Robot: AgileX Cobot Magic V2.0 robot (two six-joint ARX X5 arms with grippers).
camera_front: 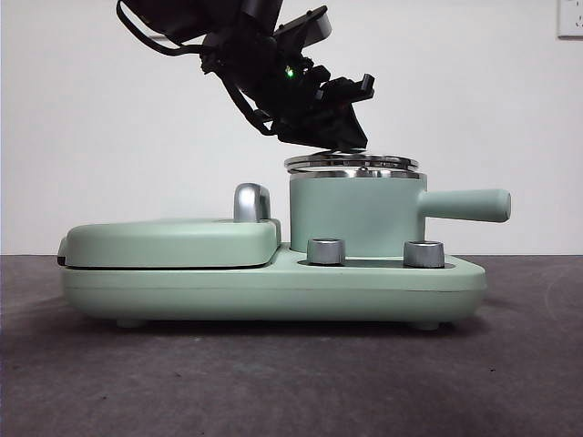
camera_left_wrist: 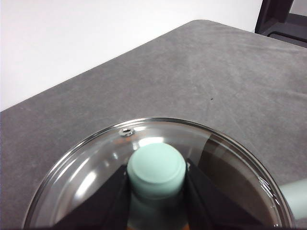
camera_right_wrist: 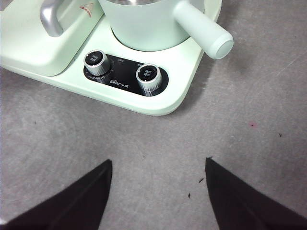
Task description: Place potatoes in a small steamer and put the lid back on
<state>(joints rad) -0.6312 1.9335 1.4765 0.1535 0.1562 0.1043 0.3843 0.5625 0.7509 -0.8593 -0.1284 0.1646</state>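
Note:
The mint-green steamer pot (camera_front: 355, 214) stands on the cooker base with its straight handle (camera_front: 466, 205) pointing right; it also shows in the right wrist view (camera_right_wrist: 144, 24). The clear glass lid (camera_front: 352, 163) rests on or just above the pot's steel rim. My left gripper (camera_left_wrist: 156, 182) is shut on the lid's mint-green knob (camera_left_wrist: 156, 168), and shows as the dark arm over the pot (camera_front: 333, 132). The lid glass (camera_left_wrist: 96, 167) fills the lower half of the left wrist view. My right gripper (camera_right_wrist: 158, 191) is open and empty above the table in front of the cooker. The potato is hidden.
The mint-green cooker base (camera_front: 273, 287) carries a flat hinged griddle cover (camera_front: 168, 241) with a steel handle (camera_front: 251, 202) at the left, and two steel dials (camera_right_wrist: 98, 62) (camera_right_wrist: 149, 76) at the front. The grey table (camera_right_wrist: 144, 139) spreads around it.

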